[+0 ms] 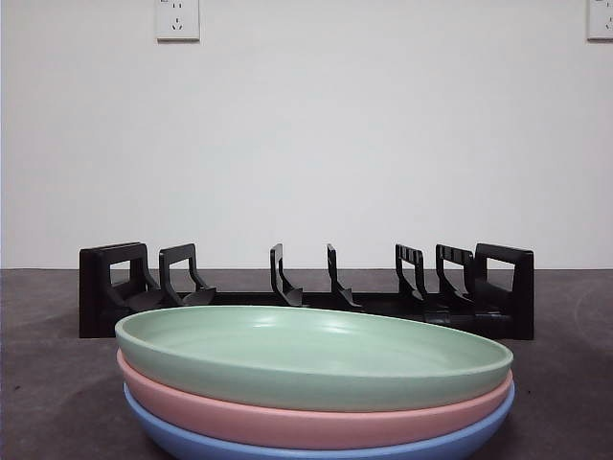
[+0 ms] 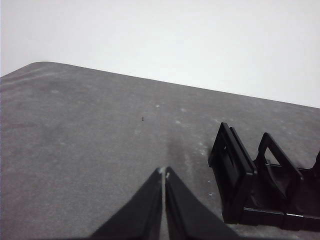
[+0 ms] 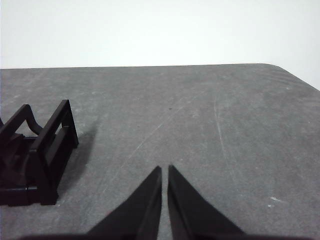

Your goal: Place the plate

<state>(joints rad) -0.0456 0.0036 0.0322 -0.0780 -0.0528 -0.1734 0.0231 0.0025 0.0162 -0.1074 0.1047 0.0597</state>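
Note:
Three plates are stacked near the camera in the front view: a green plate (image 1: 316, 355) on top, a pink plate (image 1: 287, 420) under it, a blue plate (image 1: 220, 446) at the bottom. Behind them stands a black slotted plate rack (image 1: 306, 292), empty. My left gripper (image 2: 164, 172) is shut and empty above bare table, with the rack's end (image 2: 250, 185) beside it. My right gripper (image 3: 164, 169) is shut and empty above bare table, with the rack's other end (image 3: 40, 155) beside it. Neither arm shows in the front view.
The dark grey table (image 1: 48, 383) runs back to a white wall with two power sockets (image 1: 177, 19). The table's rounded corners show in the wrist views (image 2: 40, 65) (image 3: 280, 67).

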